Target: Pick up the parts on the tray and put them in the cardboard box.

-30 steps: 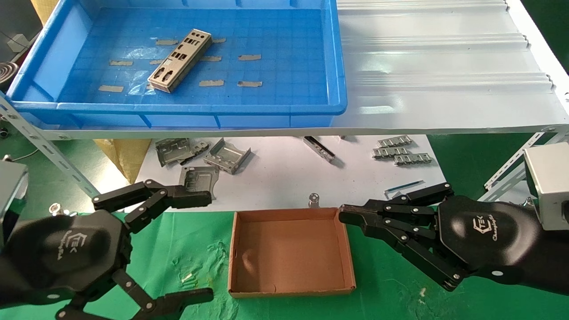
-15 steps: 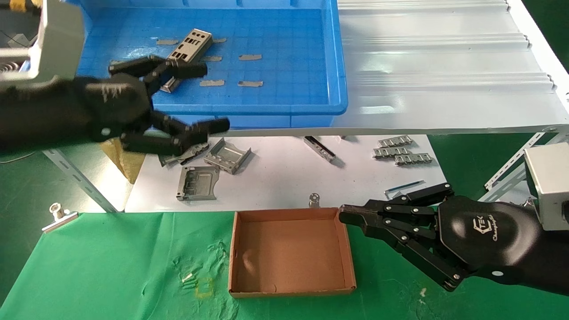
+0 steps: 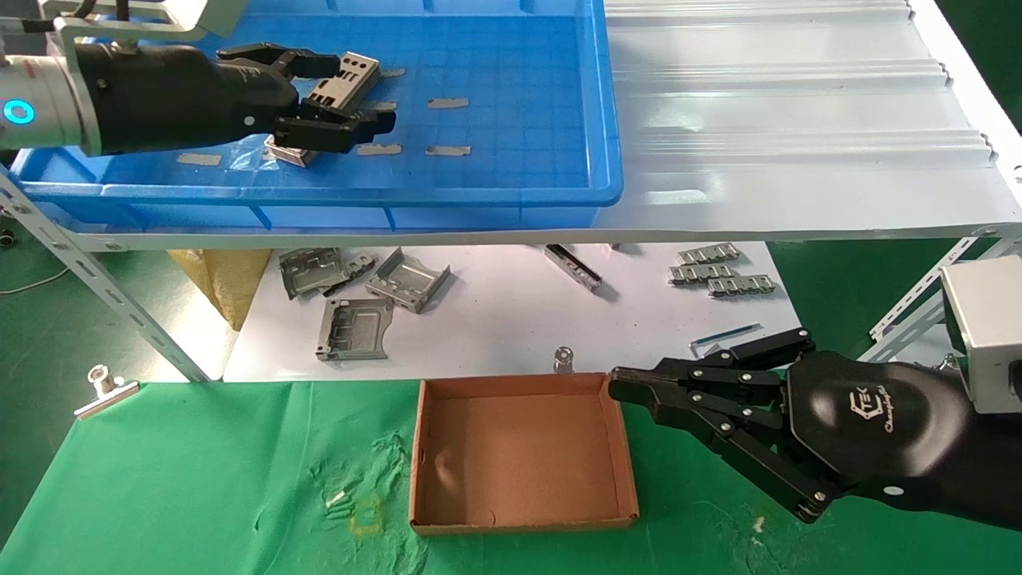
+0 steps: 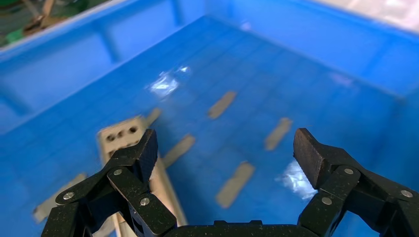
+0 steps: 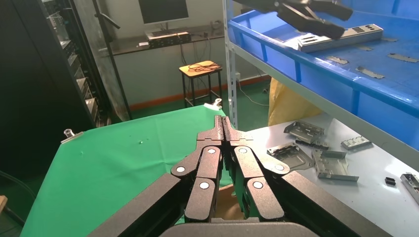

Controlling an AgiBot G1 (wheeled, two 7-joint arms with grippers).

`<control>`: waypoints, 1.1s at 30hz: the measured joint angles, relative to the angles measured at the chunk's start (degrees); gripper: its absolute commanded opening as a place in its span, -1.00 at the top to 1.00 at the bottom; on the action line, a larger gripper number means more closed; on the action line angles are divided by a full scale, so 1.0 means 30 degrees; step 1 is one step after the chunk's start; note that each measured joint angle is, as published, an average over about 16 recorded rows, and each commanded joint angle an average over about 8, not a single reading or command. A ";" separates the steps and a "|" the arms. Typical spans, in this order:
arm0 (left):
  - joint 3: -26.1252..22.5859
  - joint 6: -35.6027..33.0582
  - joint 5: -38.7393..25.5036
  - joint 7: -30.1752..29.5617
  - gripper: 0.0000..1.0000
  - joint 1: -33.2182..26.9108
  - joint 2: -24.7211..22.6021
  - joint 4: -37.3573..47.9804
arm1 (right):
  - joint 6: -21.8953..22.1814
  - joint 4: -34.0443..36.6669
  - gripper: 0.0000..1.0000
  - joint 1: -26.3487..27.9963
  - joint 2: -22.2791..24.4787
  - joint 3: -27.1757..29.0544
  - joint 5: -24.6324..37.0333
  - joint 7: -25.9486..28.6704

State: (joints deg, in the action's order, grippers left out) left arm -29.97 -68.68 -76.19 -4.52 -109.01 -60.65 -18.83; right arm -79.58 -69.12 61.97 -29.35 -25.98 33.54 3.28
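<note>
Since a second ago the left hand (image 3: 339, 92) has moved across from the green cloth to the large shallow bright blue plastic tray (image 3: 519, 172) on the shelf, where it now hangs with its fingers spread wide on either side of the thin, long silver-grey punched metal plate (image 3: 351, 73), not yet closed on it. The plate lies slantwise on the tray's gridded floor among scraps of tan tape (image 3: 447, 102). It looks light, stiff and slick, with thin edges, so I judge the surest hold is across its narrow width near the middle, the fingers pressing the long edges. The right hand (image 3: 619, 389) rests low, fingers pressed together, just beside the far right corner of the small shallow brown cardboard box (image 3: 629, 471), which sits empty on the green cloth (image 3: 200, 479). Behind the box, bent grey brackets (image 3: 355, 327) lie on the white table (image 3: 511, 319) under the shelf, and there is ample room for the descent to the box.
</note>
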 measured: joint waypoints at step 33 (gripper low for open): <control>-0.0181 0.1712 -0.0637 0.1577 -0.55 -0.2132 -0.1743 0.5806 | 0.0000 0.0000 -1.00 0.0000 0.0000 0.0000 0.0000 0.0000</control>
State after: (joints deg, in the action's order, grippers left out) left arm -30.51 -63.54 -78.10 0.21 -115.40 -65.88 -1.42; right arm -79.58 -69.12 61.97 -29.35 -25.98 33.54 3.28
